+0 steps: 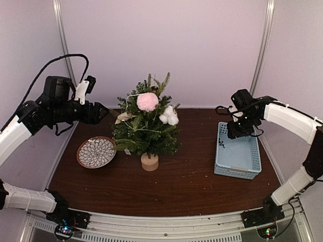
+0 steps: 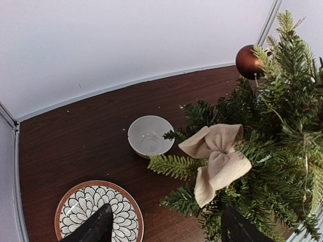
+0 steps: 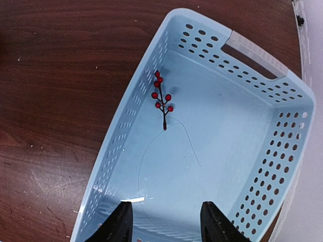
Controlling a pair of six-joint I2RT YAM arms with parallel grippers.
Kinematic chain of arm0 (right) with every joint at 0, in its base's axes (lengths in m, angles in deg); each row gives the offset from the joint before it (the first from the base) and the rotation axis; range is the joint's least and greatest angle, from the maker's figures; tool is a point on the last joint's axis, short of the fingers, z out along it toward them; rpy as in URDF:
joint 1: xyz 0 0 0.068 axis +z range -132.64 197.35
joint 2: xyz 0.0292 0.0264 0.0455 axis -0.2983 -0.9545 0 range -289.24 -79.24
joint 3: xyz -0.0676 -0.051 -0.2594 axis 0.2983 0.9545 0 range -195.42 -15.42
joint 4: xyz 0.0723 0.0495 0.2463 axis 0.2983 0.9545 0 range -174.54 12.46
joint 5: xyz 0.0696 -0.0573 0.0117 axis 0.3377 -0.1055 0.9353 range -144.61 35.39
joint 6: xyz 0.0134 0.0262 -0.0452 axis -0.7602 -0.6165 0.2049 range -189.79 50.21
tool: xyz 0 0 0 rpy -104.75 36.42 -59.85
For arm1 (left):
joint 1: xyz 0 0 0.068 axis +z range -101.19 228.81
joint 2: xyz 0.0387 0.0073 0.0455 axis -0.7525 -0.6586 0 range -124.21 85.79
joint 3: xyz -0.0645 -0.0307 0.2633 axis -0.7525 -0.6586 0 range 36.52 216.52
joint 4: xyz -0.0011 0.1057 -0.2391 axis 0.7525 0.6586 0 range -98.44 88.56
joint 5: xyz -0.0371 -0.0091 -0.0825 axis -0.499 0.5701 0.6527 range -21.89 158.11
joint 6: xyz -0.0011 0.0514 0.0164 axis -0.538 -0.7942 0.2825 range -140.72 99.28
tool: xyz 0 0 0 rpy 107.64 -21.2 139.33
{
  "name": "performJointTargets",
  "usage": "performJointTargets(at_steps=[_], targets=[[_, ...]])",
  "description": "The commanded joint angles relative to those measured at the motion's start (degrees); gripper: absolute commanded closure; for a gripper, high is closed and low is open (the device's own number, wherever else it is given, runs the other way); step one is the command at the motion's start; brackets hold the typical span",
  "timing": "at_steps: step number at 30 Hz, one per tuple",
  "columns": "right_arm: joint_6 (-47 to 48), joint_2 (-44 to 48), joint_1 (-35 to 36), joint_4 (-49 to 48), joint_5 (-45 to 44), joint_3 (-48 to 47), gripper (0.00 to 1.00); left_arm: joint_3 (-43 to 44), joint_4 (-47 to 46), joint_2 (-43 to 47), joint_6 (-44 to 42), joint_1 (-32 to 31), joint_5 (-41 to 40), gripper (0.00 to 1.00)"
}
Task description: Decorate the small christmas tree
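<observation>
White-shelled arms (image 1: 292, 118) with black joints (image 1: 56, 89), a looping black cable (image 1: 66, 56), and tapered black claw fingers (image 2: 96, 227)

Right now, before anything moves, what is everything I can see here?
small christmas tree: one, green, table centre
pom-pom: one, pink, near treetop
cotton puffs: one cluster, white, tree's right side
bow: one, beige, tree's left side
bauble: one, reddish-brown, high in tree
plate: one, brown-rimmed, patterned, left of tree
bowl: one, white, behind plate
basket: one, light blue, table's right
berry sprig: one, red, in basket
table: one, dark wood
left claw: one, black, open, left of tree
right claw: one, black, open, over basket
</observation>
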Motion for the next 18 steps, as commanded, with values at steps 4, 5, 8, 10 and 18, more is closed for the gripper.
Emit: performJointTargets(at_steps=[4, 5, 8, 10, 18], targets=[[3.9, -9.3, -3.8, -6.1, 7.6, 0.3, 0.52, 2.0, -2.0, -0.3, 0.7, 0.5, 0.0, 0.27], [4.1, -10.6, -4.0, -6.6, 8.2, 0.3, 0.53, 2.1, -2.0, -0.3, 0.7, 0.5, -0.1, 0.28], [4.4, -13.8, -4.5, -8.3, 9.2, 0.3, 0.55, 2.3, -1.8, -0.2, 0.4, 0.5, -0.5, 0.27], [4.9, -15.7, -4.7, -9.0, 9.2, 0.0, 0.57, 2.6, -1.7, -0.4, 0.3, 0.6, -0.7, 0.27], [6.1, -22.8, -5.6, -10.2, 8.6, -2.1, 0.61, 3.0, -1.7, -0.5, 0.3, 0.6, -0.7, 0.28]])
